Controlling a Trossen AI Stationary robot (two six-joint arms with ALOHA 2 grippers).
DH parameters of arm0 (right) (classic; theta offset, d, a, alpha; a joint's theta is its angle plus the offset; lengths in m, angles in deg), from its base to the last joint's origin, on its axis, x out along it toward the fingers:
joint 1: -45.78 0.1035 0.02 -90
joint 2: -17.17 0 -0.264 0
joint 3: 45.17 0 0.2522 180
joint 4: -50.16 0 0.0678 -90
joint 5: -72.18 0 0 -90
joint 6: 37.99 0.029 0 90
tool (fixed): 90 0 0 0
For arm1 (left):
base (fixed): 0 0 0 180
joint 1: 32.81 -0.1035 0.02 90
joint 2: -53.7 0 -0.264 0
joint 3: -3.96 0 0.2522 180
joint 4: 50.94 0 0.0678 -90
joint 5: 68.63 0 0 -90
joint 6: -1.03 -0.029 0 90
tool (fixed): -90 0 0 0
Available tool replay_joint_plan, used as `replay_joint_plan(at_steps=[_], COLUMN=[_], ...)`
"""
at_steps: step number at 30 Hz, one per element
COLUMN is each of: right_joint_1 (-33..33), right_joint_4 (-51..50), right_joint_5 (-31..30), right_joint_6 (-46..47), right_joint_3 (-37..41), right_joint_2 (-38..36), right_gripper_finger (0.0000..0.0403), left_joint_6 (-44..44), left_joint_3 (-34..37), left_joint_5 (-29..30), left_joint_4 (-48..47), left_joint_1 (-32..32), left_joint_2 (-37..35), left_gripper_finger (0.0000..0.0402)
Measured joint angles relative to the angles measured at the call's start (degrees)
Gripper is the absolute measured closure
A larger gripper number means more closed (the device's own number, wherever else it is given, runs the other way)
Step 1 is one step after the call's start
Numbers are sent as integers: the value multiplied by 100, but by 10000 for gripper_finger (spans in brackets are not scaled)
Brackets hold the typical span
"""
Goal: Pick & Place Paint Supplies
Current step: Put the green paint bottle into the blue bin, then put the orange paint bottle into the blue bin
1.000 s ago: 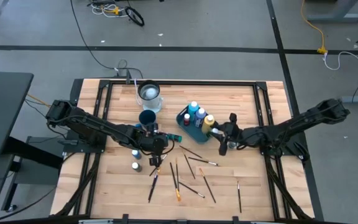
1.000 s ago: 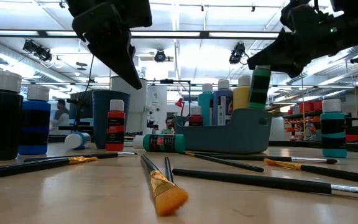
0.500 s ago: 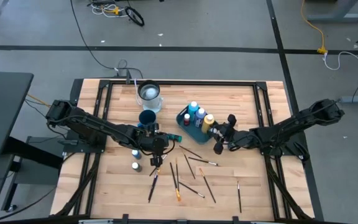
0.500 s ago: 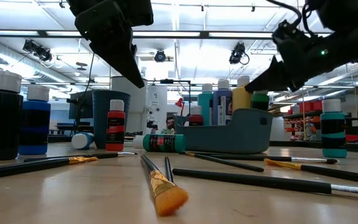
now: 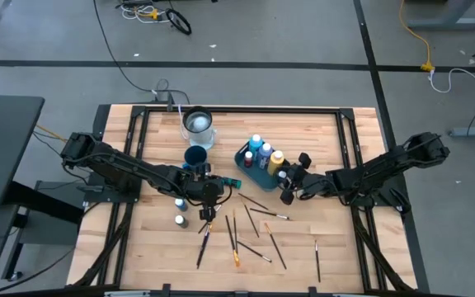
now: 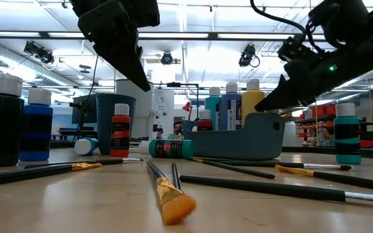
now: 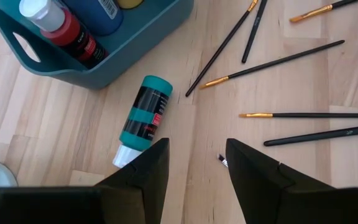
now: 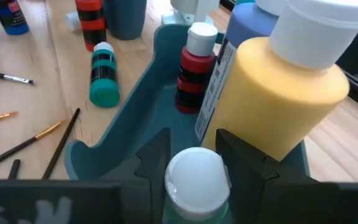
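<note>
The teal tray (image 5: pixel 243 157) holds red (image 8: pixel 194 68), blue (image 8: pixel 241 31) and yellow (image 8: pixel 272 99) paint bottles. My right gripper (image 5: pixel 285 181) is at the tray's right end, shut on a green bottle with a white cap (image 8: pixel 194 177) that is down inside the tray. In the low view the tray wall (image 6: pixel 238 139) hides that bottle. A teal bottle (image 7: pixel 145 118) lies on its side on the table left of the tray. My left gripper (image 7: pixel 197 174) hangs part open well above the table beside it. Several brushes (image 5: pixel 254 223) lie flat nearer the front. My right gripper pinches the green bottle at its top end, one finger (image 8: pixel 154 165) on each side just below the white cap. The fingers slant down from the table's right side. The bottle stands roughly upright beside the yellow bottle. Whether its bottom rests on the tray floor is hidden.
A dark blue cup (image 5: pixel 195 156) and a clear jar (image 5: pixel 198 125) stand behind my left gripper. Bottles stand at the left (image 6: pixel 36 126), (image 6: pixel 120 129), and a teal one stands at the right (image 6: pixel 346 139). A flat brush (image 6: pixel 167 194) lies nearest the low camera.
My right gripper has sunk and gone toward the tray with the green bottle. The bottle hung above the tray's right end before; now it is down inside and out of sight behind the tray wall in the low view.
</note>
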Motion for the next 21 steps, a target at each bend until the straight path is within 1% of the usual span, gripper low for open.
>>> replay_joint_plan(at_steps=[7,13,16,21], right_joint_1=[2,6,43,227], right_joint_4=[-4,149,285,557], right_joint_5=[22,14,26,81], right_joint_6=[-51,-331,-456,-774], right_joint_3=[2,4,4,4], right_joint_2=[-2,-85,-219,-567], right_gripper_finger=[239,204,198,202], left_joint_6=[-29,-42,-43,-42], left_joint_3=[0,0,0,0], left_joint_5=[0,0,0,0], left_joint_4=[0,0,0,0], left_joint_1=[0,-1,0,-2], left_joint_2=[0,0,0,0], left_gripper_finger=[235,235,235,235])
